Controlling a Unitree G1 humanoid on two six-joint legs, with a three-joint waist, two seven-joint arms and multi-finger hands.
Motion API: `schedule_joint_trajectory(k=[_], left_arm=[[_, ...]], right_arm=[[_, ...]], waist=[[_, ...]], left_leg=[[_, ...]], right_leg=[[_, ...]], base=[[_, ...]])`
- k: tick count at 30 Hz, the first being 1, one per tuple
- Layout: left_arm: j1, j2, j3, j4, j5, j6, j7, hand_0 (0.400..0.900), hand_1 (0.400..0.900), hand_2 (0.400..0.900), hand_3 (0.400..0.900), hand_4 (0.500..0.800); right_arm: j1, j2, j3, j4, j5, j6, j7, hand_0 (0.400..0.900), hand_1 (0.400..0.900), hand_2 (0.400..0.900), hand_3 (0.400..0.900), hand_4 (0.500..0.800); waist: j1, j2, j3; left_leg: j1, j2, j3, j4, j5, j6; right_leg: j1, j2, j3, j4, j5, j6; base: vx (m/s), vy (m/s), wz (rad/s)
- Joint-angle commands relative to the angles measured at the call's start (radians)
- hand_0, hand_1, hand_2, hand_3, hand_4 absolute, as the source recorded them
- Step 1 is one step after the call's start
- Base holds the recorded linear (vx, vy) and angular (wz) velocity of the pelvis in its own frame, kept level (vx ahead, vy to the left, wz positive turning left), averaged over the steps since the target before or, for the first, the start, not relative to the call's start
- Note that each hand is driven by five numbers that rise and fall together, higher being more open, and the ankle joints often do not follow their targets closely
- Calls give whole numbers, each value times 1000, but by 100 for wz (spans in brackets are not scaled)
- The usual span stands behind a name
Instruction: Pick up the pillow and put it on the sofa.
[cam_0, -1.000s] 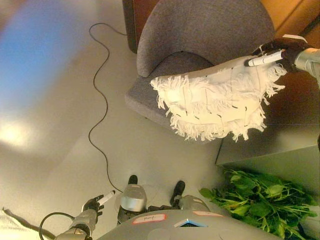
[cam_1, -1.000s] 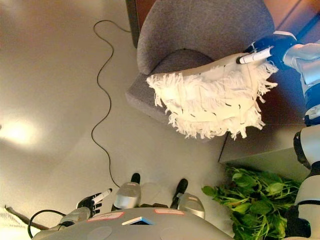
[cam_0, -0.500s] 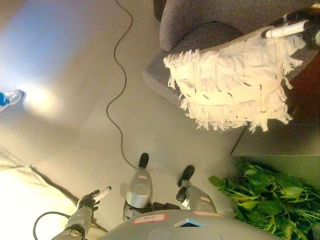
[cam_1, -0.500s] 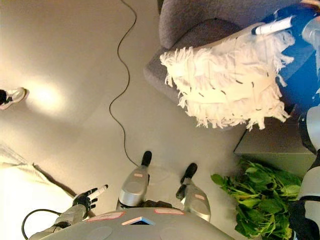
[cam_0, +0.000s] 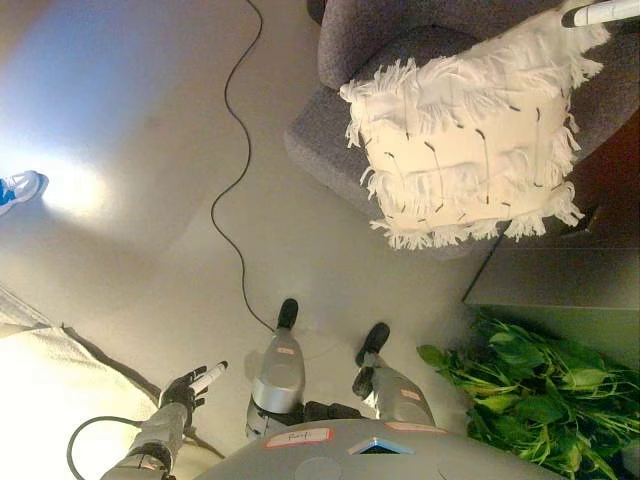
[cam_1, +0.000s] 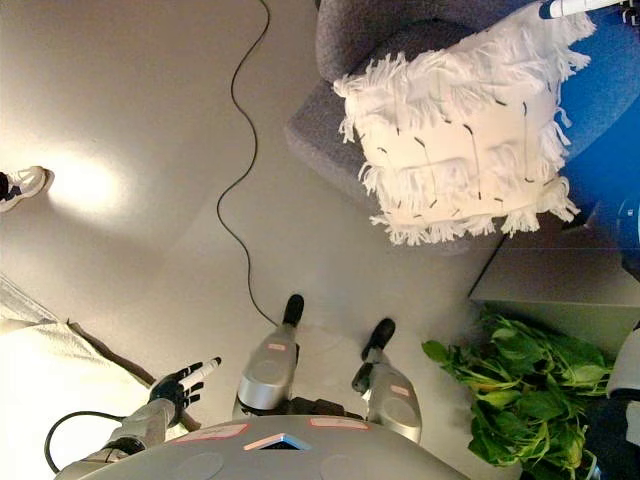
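Left eye view, item list.

Pillow (cam_0: 465, 150): white, fringed, with small dark dashes. Over the front of the seat; lower fringe reaches past the seat's front edge. Whether it touches the cushion cannot be told.

Sofa (cam_0: 340, 130): grey upholstered seat, top centre, backrest running out of the top edge.

Right robot hand (cam_0: 600, 12): only a white fingertip shows, at the top right corner, against the pillow's upper right corner. Rest of the hand is out of view, so its fingers' state cannot be told.

Left robot hand (cam_1: 180, 385): low at lower left, over the floor, fingers spread apart, holding nothing.

Also present: leafy green plant (cam_0: 540, 385) lower right; person's shoe (cam_0: 15, 188) at left edge.

Progress, as judged: pickup done, pillow brought to the sofa; whether it has been set down and let go cannot be told. Remaining: at most, setting it down and letting go.
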Motion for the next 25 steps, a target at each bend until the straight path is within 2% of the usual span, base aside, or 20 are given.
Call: schedule_joint_trajectory(k=[1, 5, 9, 14, 16, 19, 22, 23, 25], left_arm=[[44, 100, -56, 43, -16, -12, 4, 900, 900, 900, 900, 800], [57, 86, -49, 63, 4, -32, 8, 900, 900, 900, 900, 800], [57, 66, -40, 74, 34, -26, 2, 900, 900, 900, 900, 800], [35, 40, -40, 90, 31, -14, 16, 900, 900, 900, 900, 800], [4, 24, -32, 96, 27, 12, 30, 900, 900, 900, 900, 800], [-28, 17, -21, 101, 12, 41, 44, 900, 900, 900, 900, 800], [-63, 7, -22, 106, -7, 58, 61, 900, 900, 900, 900, 800], [-67, 5, -24, 107, -8, 60, 66, 900, 900, 900, 900, 800], [-81, -7, -26, 110, -2, 54, 91, 900, 900, 900, 900, 800]], right_arm=[[-180, -83, 96, 9, -20, -11, -110, 900, 900, 900, 900, 800], [-145, -104, 67, 13, 13, -8, -133, 900, 900, 900, 900, 800], [-27, -133, -26, 5, 14, 14, -88, 900, 900, 900, 900, 800], [311, -124, -237, -54, -7, -37, -7, 900, 900, 900, 900, 800], [601, -54, -389, -139, -29, -72, -17, 900, 900, 900, 900, 800], [899, 90, -502, -243, -47, -89, -49, 900, 900, 900, 900, 800], [1072, 235, -547, -271, -22, -109, -95, 900, 900, 900, 900, 800], [1100, 260, -554, -265, -32, -125, -101, 900, 900, 900, 900, 800], [1186, 326, -571, -224, -52, -137, -83, 900, 900, 900, 900, 800]], waist=[[-4, -52, -73], [-11, -54, -98], [-29, -55, -134], [-72, -56, -163], [-111, -53, -170], [-157, -53, -178], [-194, -49, -182], [-199, -48, -184], [-213, -45, -188]], left_leg=[[-15, 38, -15, 5, -17, -37], [9, 33, -5, 6, -27, -32], [40, 20, 7, 6, -46, -27], [84, 0, 32, 0, -70, -11], [111, -4, 50, -3, -81, 0], [149, -9, 78, -10, -94, 12], [177, -14, 98, -19, -105, 21], [182, -16, 101, -21, -107, 23], [195, -21, 109, -29, -111, 29]], right_leg=[[65, -40, 25, 0, -115, 75], [83, -47, 26, 0, -117, 79], [103, -60, 28, 0, -120, 86], [125, -73, 40, 4, -118, 92], [136, -74, 54, 8, -116, 94], [152, -70, 78, 9, -115, 95], [161, -65, 102, 9, -112, 95], [163, -64, 106, 10, -112, 96], [167, -62, 117, 9, -111, 98]], base=[[26, 35, -6], [45, 52, -7], [53, 80, -5], [2, 96, -15], [-27, 80, -28], [-15, 63, -29], [-35, 72, -24], [-44, 65, -18], [-41, 59, -12]])
